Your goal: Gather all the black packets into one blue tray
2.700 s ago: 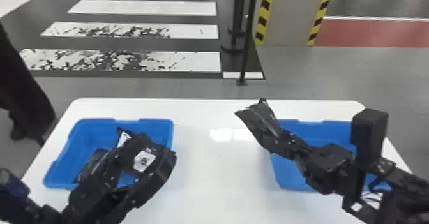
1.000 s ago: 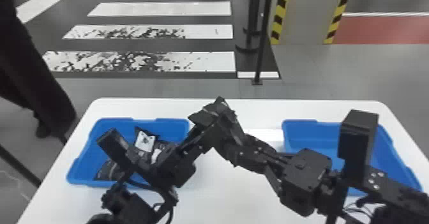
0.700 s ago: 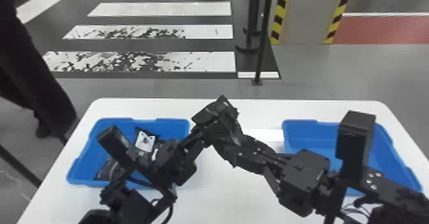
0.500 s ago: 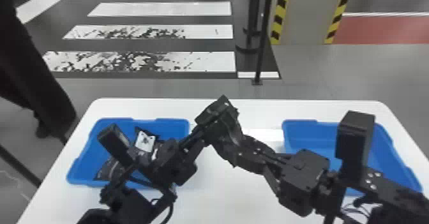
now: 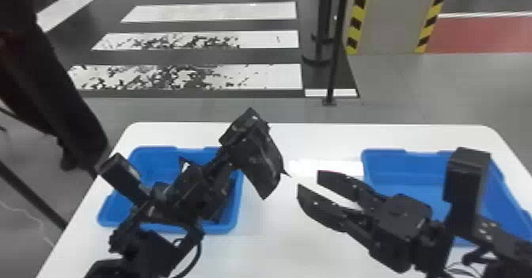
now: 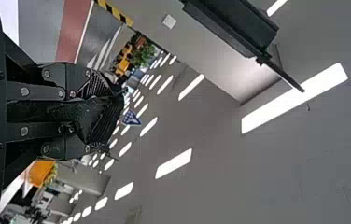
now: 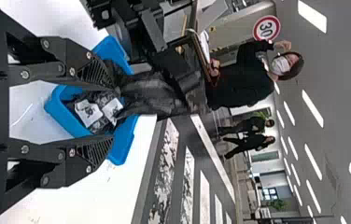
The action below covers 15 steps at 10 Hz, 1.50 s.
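The number 30 can be read on a round red-rimmed sign (image 7: 266,29), far off; marks on the white labels (image 7: 88,112) in the left tray (image 7: 60,108) cannot be made out.

High head view faces down, sharing a tray (image 5: 221,229) with close right wrist's; left's faces ceiling (image 6: 239,177).

Bright indoor lighting: elongated white ceiling lights (image 7: 312,108) glow beyond the black two-fingered right gripper (image 5: 308,181); pale glare marks the white tabletop (image 5: 324,166) near its fingertips.
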Each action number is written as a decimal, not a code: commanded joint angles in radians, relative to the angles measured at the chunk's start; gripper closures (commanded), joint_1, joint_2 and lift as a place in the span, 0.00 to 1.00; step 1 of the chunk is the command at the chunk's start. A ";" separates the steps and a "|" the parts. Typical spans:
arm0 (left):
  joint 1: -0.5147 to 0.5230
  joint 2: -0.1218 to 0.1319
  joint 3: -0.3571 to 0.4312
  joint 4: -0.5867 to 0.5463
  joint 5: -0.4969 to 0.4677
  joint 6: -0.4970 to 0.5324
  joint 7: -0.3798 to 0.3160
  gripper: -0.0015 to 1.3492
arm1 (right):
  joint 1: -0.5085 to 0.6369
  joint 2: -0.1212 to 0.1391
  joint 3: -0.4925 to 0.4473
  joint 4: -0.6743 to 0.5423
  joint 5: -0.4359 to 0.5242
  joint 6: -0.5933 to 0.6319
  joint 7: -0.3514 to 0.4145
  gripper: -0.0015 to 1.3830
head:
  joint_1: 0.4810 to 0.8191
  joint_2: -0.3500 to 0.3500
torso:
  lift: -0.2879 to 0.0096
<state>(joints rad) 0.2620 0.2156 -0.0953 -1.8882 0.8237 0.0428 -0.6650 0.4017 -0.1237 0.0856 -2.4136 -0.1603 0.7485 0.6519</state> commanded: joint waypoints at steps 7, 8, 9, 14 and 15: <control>-0.002 0.027 0.472 0.125 -0.393 -0.006 -0.062 0.90 | 0.052 0.050 -0.189 0.022 0.003 -0.034 0.008 0.16 | 0.63 0.81 | 0.60; -0.051 0.038 0.468 0.181 -0.463 -0.011 -0.076 0.90 | 0.052 0.052 -0.187 0.027 0.001 -0.034 0.008 0.16 | 0.63 0.86 | 0.60; -0.090 0.044 0.452 0.243 -0.503 -0.016 -0.082 0.89 | 0.052 0.052 -0.187 0.029 0.001 -0.034 0.008 0.16 | 0.63 0.88 | 0.60; -0.044 0.024 0.416 0.284 -0.475 -0.058 -0.077 0.17 | 0.182 0.125 -0.361 0.029 -0.029 -0.245 -0.087 0.16 | 0.63 0.82 | 0.60; 0.015 0.010 0.432 0.208 -0.469 -0.060 -0.076 0.24 | 0.227 0.125 -0.405 0.032 -0.041 -0.317 -0.123 0.16 | 0.63 0.74 | 0.60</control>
<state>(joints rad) 0.2428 0.2332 0.3291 -1.6375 0.3461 -0.0144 -0.7404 0.6004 -0.0057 -0.2893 -2.3835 -0.1937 0.4779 0.5337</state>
